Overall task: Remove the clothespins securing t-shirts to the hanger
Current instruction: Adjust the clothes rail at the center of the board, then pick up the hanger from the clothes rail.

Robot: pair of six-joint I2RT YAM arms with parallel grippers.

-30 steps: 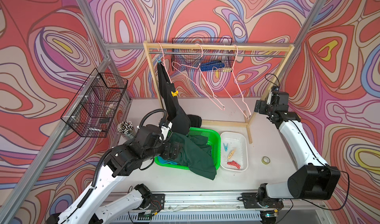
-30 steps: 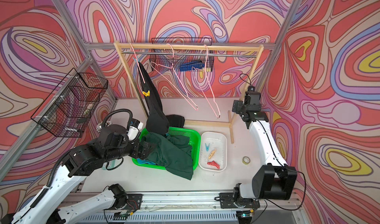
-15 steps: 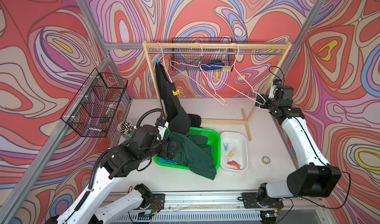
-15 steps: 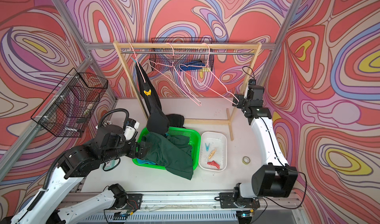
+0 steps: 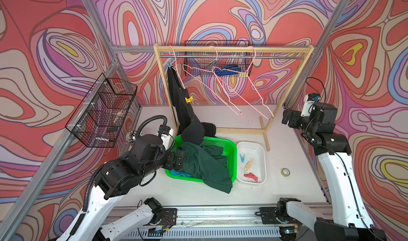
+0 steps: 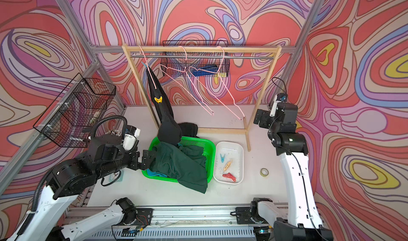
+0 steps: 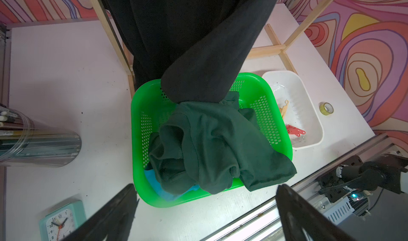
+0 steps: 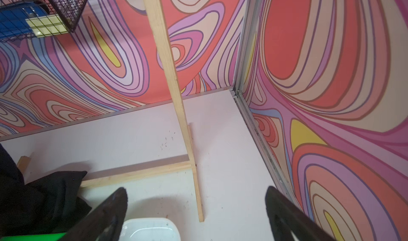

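A black t-shirt hangs from the leftmost pink hanger on the wooden rack. A yellow clothespin and a light blue clothespin are clipped on it. Its lower end sags into the green basket, onto a dark green t-shirt and a turquoise t-shirt. Blue, beige and red clothespins lie in the white tray. My left gripper is open high above the basket's left side. My right gripper is open and empty by the rack's right post.
Two bare pink hangers hang on the rail. Wire baskets are fixed to the left wall and the back wall. A tape roll, a clock and a clear jar of sticks stand on the table.
My right gripper has drawn back to the right, away from the bare hangers, which swung out and have dropped back. The left arm has shifted slightly above the basket.
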